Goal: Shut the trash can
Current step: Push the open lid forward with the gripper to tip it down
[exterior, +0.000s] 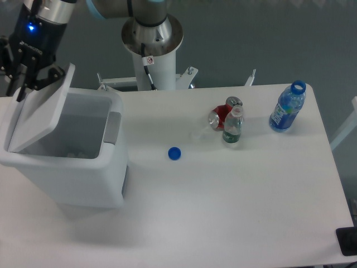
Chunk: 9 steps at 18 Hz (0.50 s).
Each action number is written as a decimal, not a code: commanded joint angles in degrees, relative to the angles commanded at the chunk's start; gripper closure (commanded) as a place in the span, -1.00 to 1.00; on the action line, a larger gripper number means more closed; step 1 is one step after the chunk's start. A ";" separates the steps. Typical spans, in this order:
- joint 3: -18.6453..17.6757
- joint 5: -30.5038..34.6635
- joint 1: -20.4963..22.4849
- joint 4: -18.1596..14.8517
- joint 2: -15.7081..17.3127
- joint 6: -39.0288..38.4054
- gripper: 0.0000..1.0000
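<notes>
While the gripper [25, 75], fingers spread, presses behind the lid [42, 114], the trash can [72, 167] stands half-shut.

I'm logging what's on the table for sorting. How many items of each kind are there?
Trash can: 1
Bottles: 2, a blue one and a small clear one
Red can: 1
Loose blue cap: 1
Total: 5
</notes>
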 joint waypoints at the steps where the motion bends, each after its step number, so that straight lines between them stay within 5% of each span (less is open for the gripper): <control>1: 0.00 0.00 0.70 0.00 0.26 0.00 0.44; 9: 0.00 0.78 3.35 -0.09 1.06 0.09 0.44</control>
